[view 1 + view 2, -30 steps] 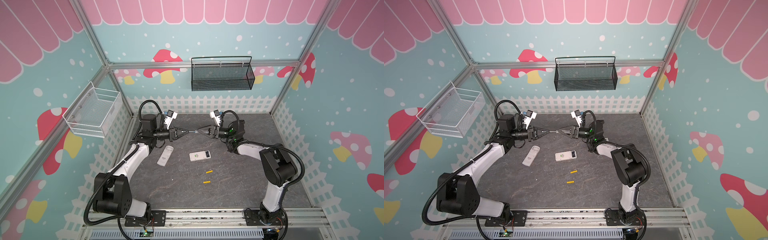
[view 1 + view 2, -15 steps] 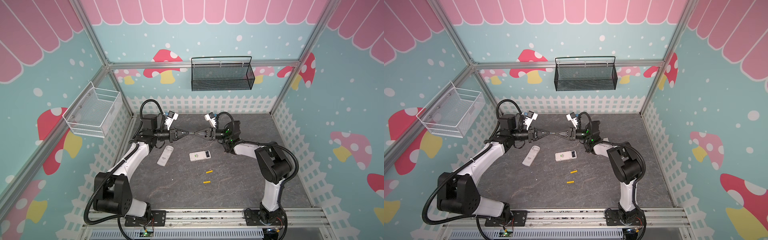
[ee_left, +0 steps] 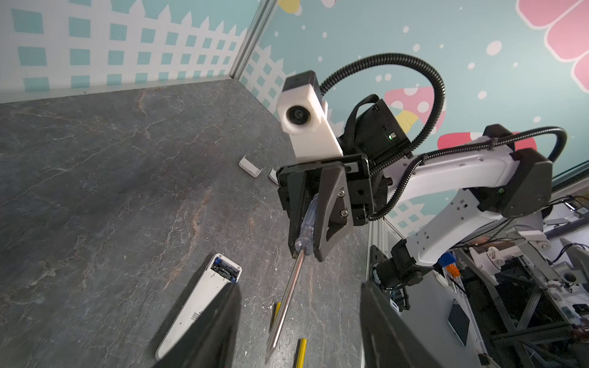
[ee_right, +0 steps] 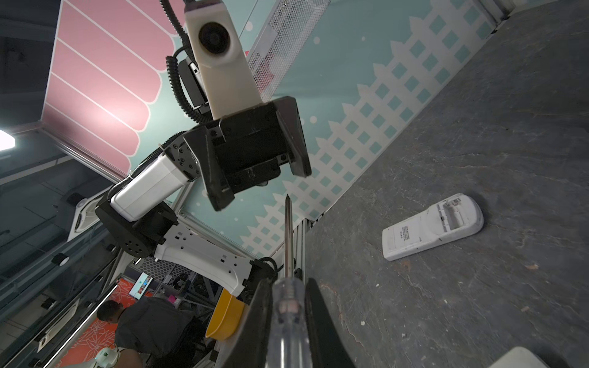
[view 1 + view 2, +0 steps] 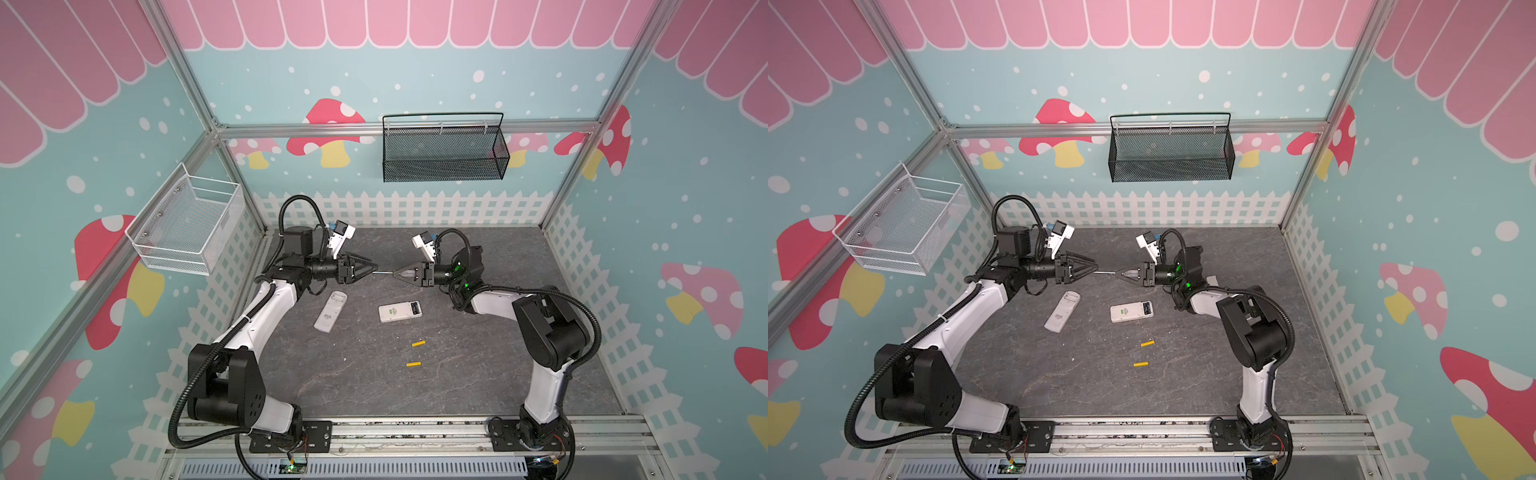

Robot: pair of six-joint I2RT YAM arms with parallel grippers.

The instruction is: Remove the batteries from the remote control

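One grey stone-look table [image 5: 498,374] fills the floor. Over its far side the right gripper [image 5: 397,273] is clenched on a clear-handled screwdriver [image 3: 292,280]. The left gripper [image 5: 372,268] is released, jaws spread about the shaft's tip without touching it. Mid-table, a white remote [image 5: 400,311] holds two dark batteries [image 3: 224,269]. Nearer, two yellow batteries [image 5: 418,343] lie loose.

Item count. Remote controls: two, a slim remote [image 5: 331,311] and a broad remote [image 5: 400,311]. Batteries: four, comprising two yellow batteries [image 5: 418,343] loose on the tabletop [image 5: 478,374] and two dark batteries [image 3: 225,268] seated in the broad remote. One screwdriver [image 3: 289,286]. Two small white plastic pieces [image 3: 250,166]. Wire baskets: two, a white basket [image 5: 187,224] and a black basket [image 5: 442,166].
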